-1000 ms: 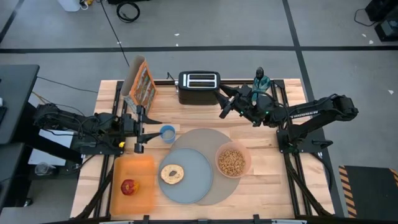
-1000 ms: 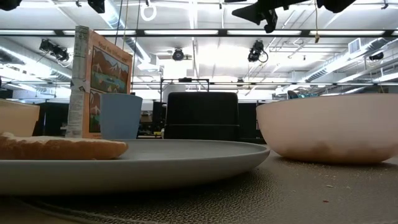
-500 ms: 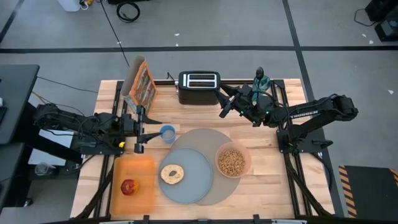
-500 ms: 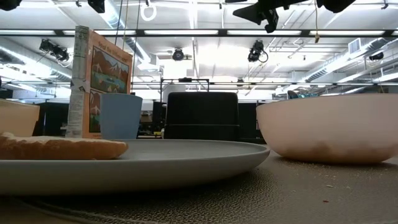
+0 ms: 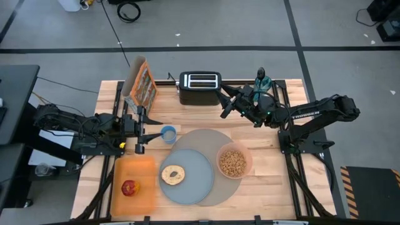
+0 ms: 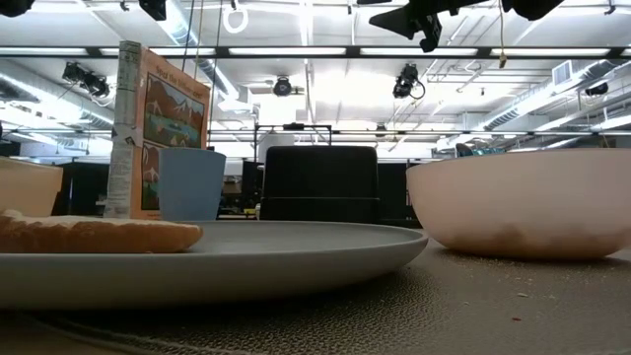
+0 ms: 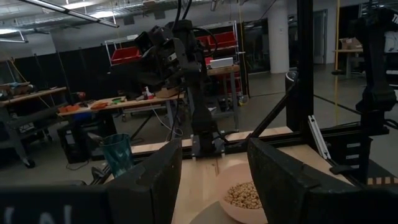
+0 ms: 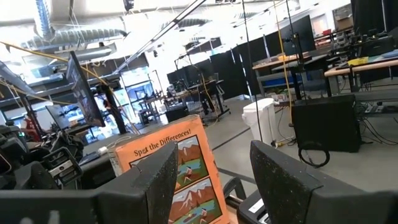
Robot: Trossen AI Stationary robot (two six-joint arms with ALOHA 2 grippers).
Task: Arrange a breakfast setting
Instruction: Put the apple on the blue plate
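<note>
The left gripper (image 5: pixel 139 129) hangs over the left part of the table (image 5: pixel 275 181), its two fingers spread apart with nothing between them, as the left wrist view shows. It points toward the middle of the table, with a small blue cup (image 5: pixel 167 133) just beside its fingertips. The breakfast things lie ahead of it and nearer the table's front edge: the large round grey mat (image 5: pixel 215 139) sits in the middle, well within the space between the two arms. On the mat's front left part rests the blue-grey plate (image 5: pixel 197 178), and the toasted bagel (image 5: pixel 172 174) lies on the plate's left side. The translucent pink bowl of tan cereal (image 5: pixel 234 161) stands on the mat's right side, just beside the plate. The small red apple (image 5: pixel 129 187) lies off the mat, on an orange board (image 5: pixel 142 169) at the front left, directly in front of the left gripper and apart from it.

The right gripper (image 5: pixel 226 107) is raised over the rear right of the table, fingers likewise parted and empty. It is close to a black toaster (image 5: pixel 199 82) at the rear edge, and well apart from the bowl and mat. A cereal box (image 5: pixel 142 85) stands upright at the rear left, behind the left gripper.
</note>
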